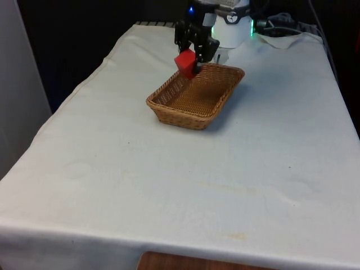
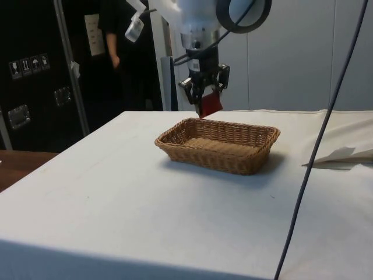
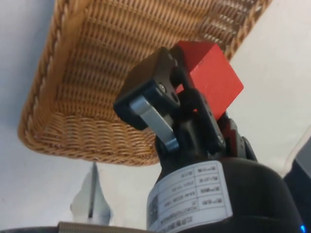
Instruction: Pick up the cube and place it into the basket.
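A red cube (image 1: 185,61) hangs in the air, tilted, with my black gripper (image 1: 192,61) shut on it. It hovers above the long rim of the brown wicker basket (image 1: 169,112), on the front view's left. From the side, the cube (image 2: 210,104) and the gripper (image 2: 207,100) sit just above the basket's rim (image 2: 217,160). Through the wrist camera, the cube (image 3: 214,77) is clamped between the fingers (image 3: 155,92), with the basket's woven wall (image 3: 87,131) below it. Nothing lies inside the basket.
White cloth (image 1: 185,185) covers the table around the basket. Crumpled cloth and cables (image 1: 287,31) lie at the far end, on the front view's right. A black cable (image 2: 317,151) hangs across the side view, and a person (image 2: 116,52) stands behind the table.
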You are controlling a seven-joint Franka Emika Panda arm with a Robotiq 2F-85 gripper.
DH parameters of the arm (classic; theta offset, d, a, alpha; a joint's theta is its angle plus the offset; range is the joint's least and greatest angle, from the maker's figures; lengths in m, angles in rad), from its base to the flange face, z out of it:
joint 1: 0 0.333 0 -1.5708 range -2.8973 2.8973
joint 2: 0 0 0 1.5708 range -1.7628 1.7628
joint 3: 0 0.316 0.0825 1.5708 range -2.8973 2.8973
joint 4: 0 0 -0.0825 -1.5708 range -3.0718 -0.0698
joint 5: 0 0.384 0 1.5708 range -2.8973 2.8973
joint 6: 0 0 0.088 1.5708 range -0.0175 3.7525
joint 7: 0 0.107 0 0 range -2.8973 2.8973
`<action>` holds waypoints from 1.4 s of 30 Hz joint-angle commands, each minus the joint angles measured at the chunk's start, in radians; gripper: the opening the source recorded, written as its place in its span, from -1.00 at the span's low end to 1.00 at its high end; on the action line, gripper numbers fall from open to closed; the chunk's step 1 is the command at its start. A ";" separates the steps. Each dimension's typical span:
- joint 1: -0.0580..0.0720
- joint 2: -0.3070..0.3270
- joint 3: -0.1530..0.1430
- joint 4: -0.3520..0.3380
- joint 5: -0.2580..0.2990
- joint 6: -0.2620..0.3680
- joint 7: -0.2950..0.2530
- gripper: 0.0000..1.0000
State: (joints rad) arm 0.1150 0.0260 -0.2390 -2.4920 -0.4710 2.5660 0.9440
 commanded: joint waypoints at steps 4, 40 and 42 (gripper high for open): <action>-0.001 0.024 0.009 -0.016 0.052 0.056 -0.025 -0.93; -0.017 0.174 0.027 -0.062 0.077 0.291 0.003 1.00; -0.017 0.174 0.027 -0.063 0.077 0.292 0.004 1.00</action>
State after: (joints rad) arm 0.1040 0.1980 -0.2220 -2.5460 -0.4140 2.8350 0.9560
